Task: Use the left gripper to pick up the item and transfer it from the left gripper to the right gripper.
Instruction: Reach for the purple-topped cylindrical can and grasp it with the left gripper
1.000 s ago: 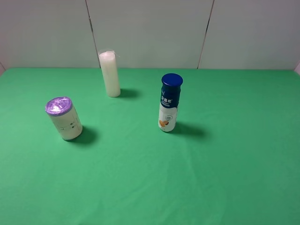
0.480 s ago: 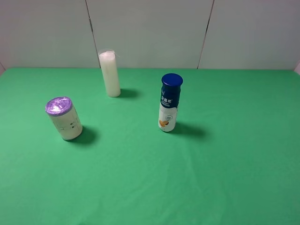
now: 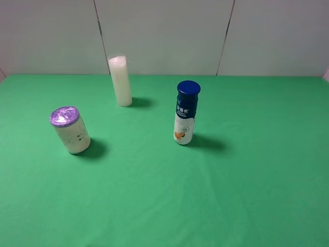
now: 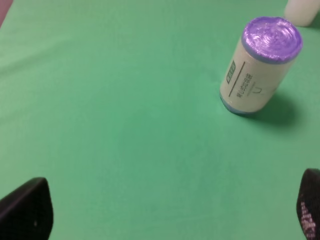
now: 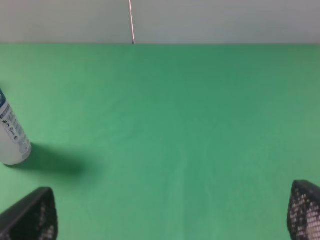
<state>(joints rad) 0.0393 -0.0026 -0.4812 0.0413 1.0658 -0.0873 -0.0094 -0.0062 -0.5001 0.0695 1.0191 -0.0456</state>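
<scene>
Left gripper (image 4: 167, 207) is released: its fingers (image 4: 25, 210) sit wide apart at the two lower corners of the left wrist view, nothing between them but bare green desk (image 3: 216, 200). Right gripper (image 5: 167, 212) is the same: fingers (image 5: 30, 217) spread wide, holding nothing, over open green cloth. The task doesn't name the item, and the frames don't settle which one it is. Three things stand on the desk, all upright or close to it and well apart from each other. The purple-lidded can (image 3: 70, 130) is on the left side of the desk, white body, foil-like purple top, leaning slightly. It's the one ahead of the left fingers in the left wrist view (image 4: 260, 65), not touching them. The tall white cylinder (image 3: 121, 81) stands further back near the grey wall (image 3: 164, 31). Only its base edge shows in the left wrist view, beyond the can. The blue-capped bottle (image 3: 185, 113) stands about mid-desk, white lower body with a blue label, shadow falling to its right. Its lower part is cut off at the edge of the right wrist view (image 5: 11, 137), well apart from the right fingers.
</scene>
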